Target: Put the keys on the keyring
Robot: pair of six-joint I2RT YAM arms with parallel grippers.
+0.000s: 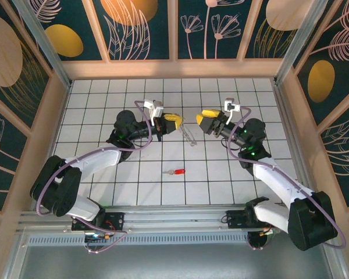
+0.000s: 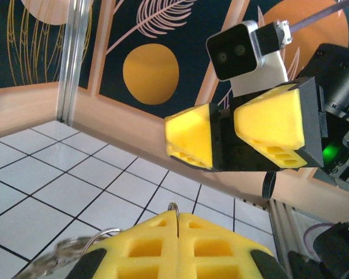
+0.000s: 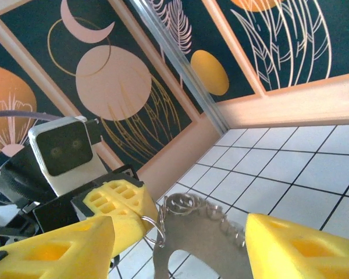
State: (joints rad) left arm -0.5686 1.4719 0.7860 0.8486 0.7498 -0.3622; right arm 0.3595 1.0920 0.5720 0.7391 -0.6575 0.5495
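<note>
Threading is not yet under way: the small key with the red head and short silver blade [image 1: 175,172] lies flat on the white tiled surface [image 1: 104,99], on the near side of the middle. It is well apart from both arms and nothing touches it. Farther back, the two arms face each other across the centre. The left arm's yellow-padded claw [image 1: 175,121] is clenched on the thin brownish-grey metal keyring [image 1: 189,135]. The left wrist view shows a sliver of ring wire pinched between the two pads, and the right wrist view shows the floppy chain and a flat metal tag hanging off that grip. The right arm's yellow-padded claw [image 1: 202,120] sits just right of the ring, released and empty, its pads spread either side of the dangling chain; I cannot tell whether they touch it. To my eye the step in hand is presenting the ring, lifted so it can be worked on. The next move looks to be the right claw's. It could close on the loose part to steady the ring, or swing to the near side and drop to the key, taking it so the end to be threaded stays clear of the pads. Either way, thin wire and slack chain leave little margin for aim.
</note>
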